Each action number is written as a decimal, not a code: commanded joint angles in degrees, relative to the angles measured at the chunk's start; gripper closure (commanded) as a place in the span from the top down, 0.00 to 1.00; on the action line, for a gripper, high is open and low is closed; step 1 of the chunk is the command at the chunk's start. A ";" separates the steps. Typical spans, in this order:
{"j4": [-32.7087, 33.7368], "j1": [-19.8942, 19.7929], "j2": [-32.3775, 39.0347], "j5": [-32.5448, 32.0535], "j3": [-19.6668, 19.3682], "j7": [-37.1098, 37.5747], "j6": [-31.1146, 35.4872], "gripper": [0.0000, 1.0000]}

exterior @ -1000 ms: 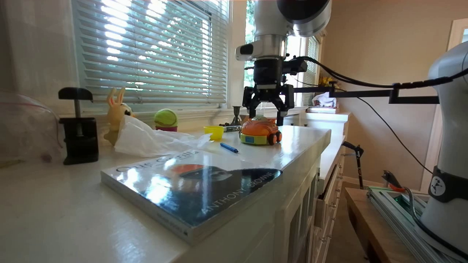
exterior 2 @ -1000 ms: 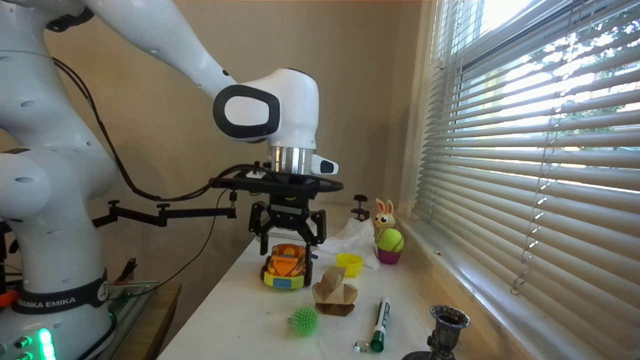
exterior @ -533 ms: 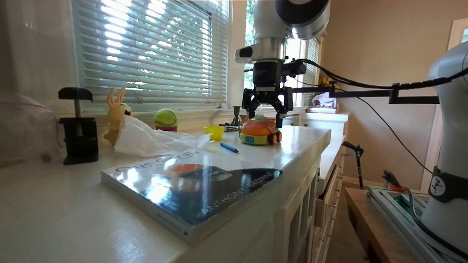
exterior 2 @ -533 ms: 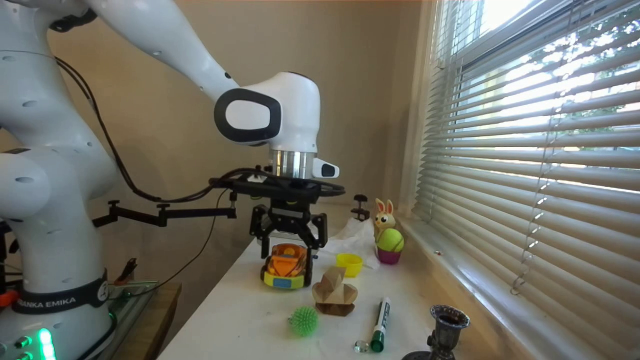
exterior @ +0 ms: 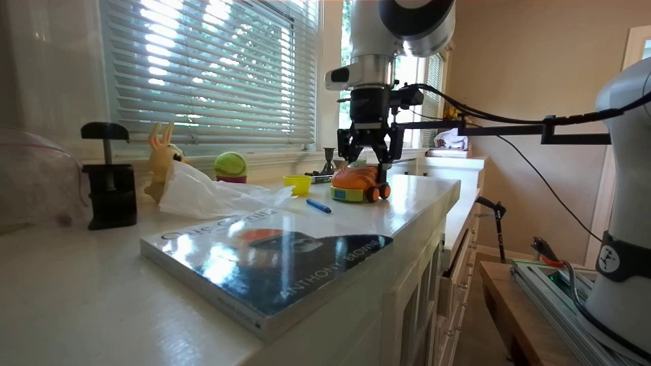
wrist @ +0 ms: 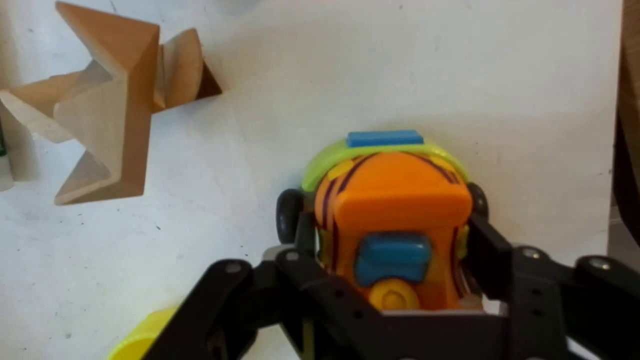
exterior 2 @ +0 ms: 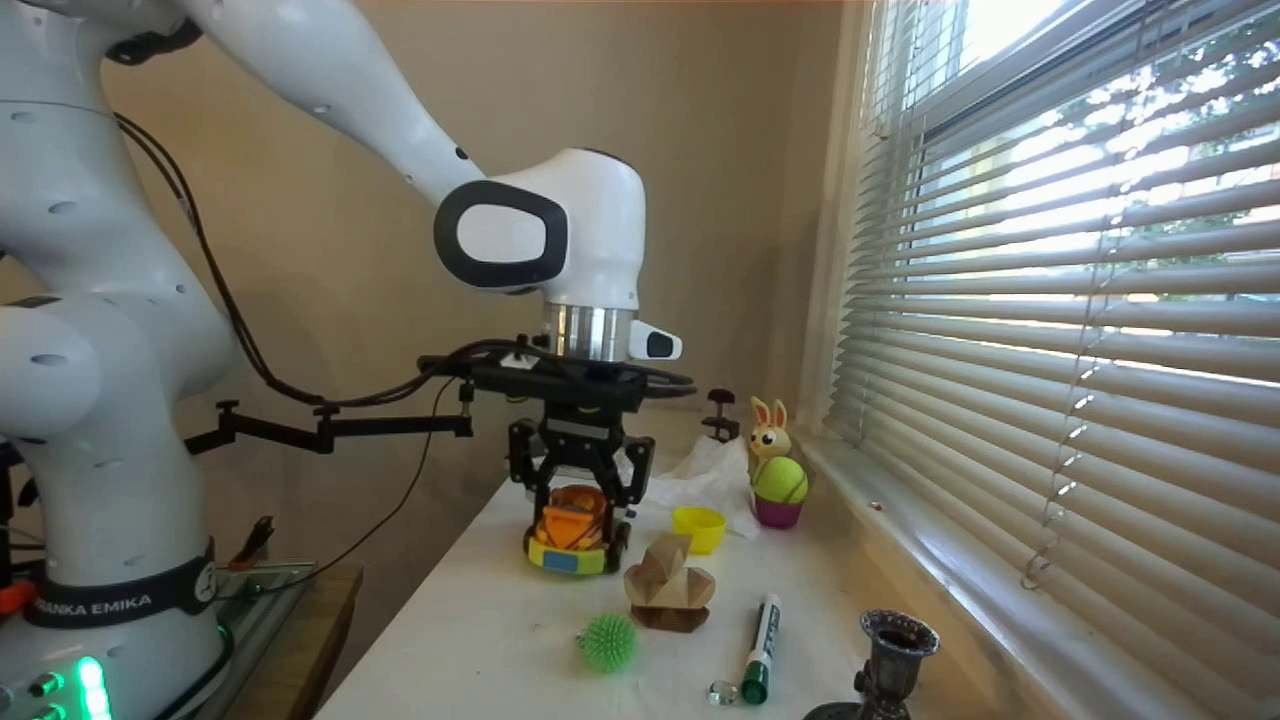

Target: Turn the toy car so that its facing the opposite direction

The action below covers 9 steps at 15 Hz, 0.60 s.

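Observation:
The orange toy car (wrist: 400, 205) has a lime-green bumper, a blue panel and dark wheels. It stands on the white counter (exterior 2: 480, 640), its bumper end facing the camera in an exterior view (exterior 2: 568, 560). My gripper (wrist: 392, 227) points down over the car, one finger at each flank of its orange body, and it is closing on the car. In the wrist view the car's end opposite the bumper is hidden under the gripper's black linkage. An exterior view shows one finger (exterior: 382, 174) against the car's side, with the other mostly behind the body.
Close beside the car are a faceted wooden figure (exterior 2: 668, 590), a yellow cup (exterior 2: 699, 530) and a spiky green ball (exterior 2: 608, 643). A marker (exterior 2: 762, 650) and a dark candlestick (exterior 2: 893, 665) lie nearer the window. A book (exterior: 264, 259) and a blue pen (exterior: 319, 205) are also there.
My gripper has come down slightly, and its fingers have moved inward from wide apart onto the car's sides. The car has shifted and twisted a little.

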 commanded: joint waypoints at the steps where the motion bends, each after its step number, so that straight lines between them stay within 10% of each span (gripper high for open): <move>1: 2.30 -0.12 -0.30 0.90 1.05 1.03 -3.01 0.45; 9: 9.14 0.52 -1.02 2.82 4.19 11.31 -14.35 0.45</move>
